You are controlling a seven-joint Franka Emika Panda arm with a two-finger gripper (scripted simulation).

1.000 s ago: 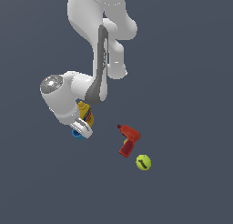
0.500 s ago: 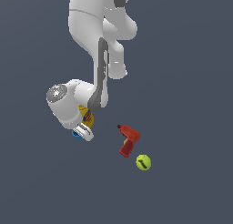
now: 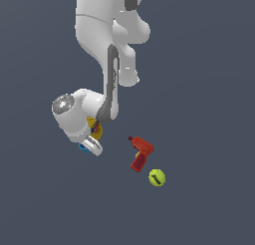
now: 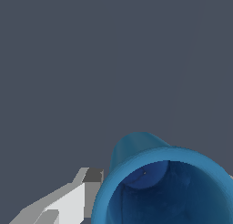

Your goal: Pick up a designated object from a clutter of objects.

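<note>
Cup (image 4: 166, 186) fills the lower right of the wrist frame, mouth towards the camera, its blue rim and the darker inside plainly visible. One grey-white finger (image 4: 68, 202) stands just to the lower left of the cup wall, close against it or nearly so; the other finger is out of the frame. So the cup seems to sit between the fingers, or right at their tips, with its axis running roughly along the gripper's approach line.

In the exterior view only a sliver of the cup (image 3: 83, 148) shows at centre left, peeking out under the wrist. The gripper (image 3: 92, 145) covers most of it, and the bottle (image 3: 94, 127) is a yellow patch just above, also largely hidden by the arm. Whether the jaws are closed on the cup or merely straddling it, I cannot tell: no contact on both sides is visible.

The drill (image 3: 141, 153) lies well apart towards the lower right of that frame, with the ball (image 3: 157, 177) near it, further down and right. Neither is in the way.

My judgement: the coming move depends on the cup being centred between the fingers; the bottle so near is the main risk of a knock.
</note>
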